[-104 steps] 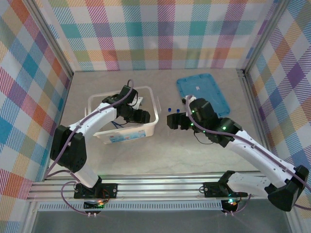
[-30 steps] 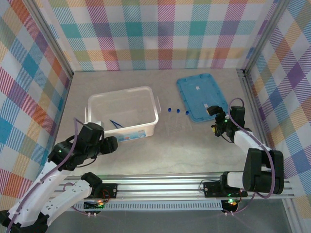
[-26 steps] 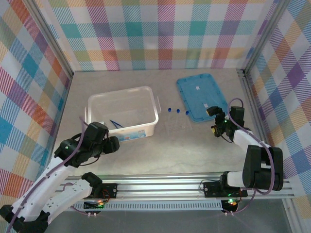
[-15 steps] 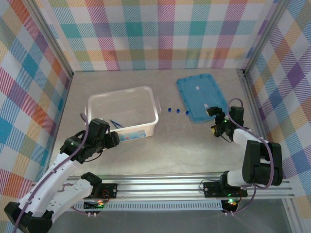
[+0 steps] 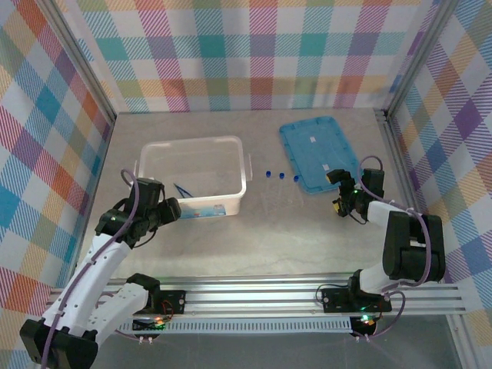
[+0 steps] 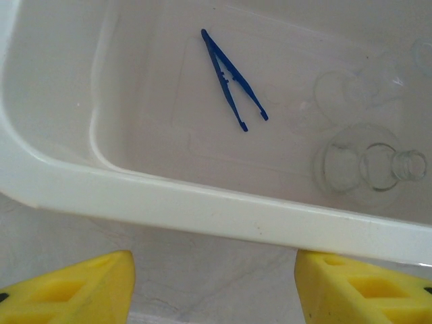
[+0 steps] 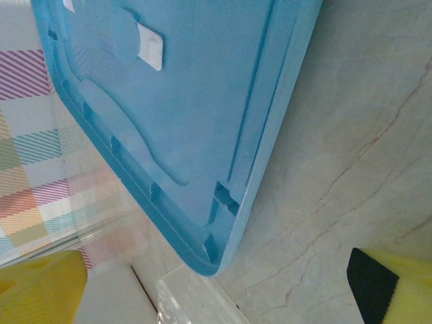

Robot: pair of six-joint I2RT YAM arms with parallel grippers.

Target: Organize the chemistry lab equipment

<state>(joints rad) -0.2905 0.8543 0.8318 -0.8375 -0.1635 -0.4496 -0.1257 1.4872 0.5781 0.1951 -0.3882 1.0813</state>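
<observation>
**Both claws apart and empty, one at the tub, one at the lid**

We see the left claw (image 5: 170, 209) with its jaws apart. Its two yellow fingers (image 6: 74, 290) stand on either side of a strip of bare table (image 5: 261, 246), and nothing is between them. The claw sits over the near left part of the table, just beside the near wall of the white tub (image 5: 192, 141), close to that tub's near left corner. From the left wrist the tub's rim runs straight across in front of the fingertips.

Inside the tub, the dark-blue tweezers (image 6: 233, 77) lie flat on the floor toward the left side, tips pointing to the near wall. To their right the clear round flask (image 6: 368, 165) lies on its side, its neck turned to the right. Just beyond it is a faint clear shape (image 6: 334, 101) that we cannot make out.

The right claw (image 5: 338, 192) is spread wide and holds nothing. It hangs low near the right edge of the table, just beside the near right corner of the blue lid (image 7: 189, 88). The lid lies flat on the far right part of the table, with a small white label on it.

Between the tub and the lid, the three blue-capped tubes (image 5: 281, 176) lie in a short row on the bare table. They are apart from both claws, and from above only their caps are plain to see.
</observation>
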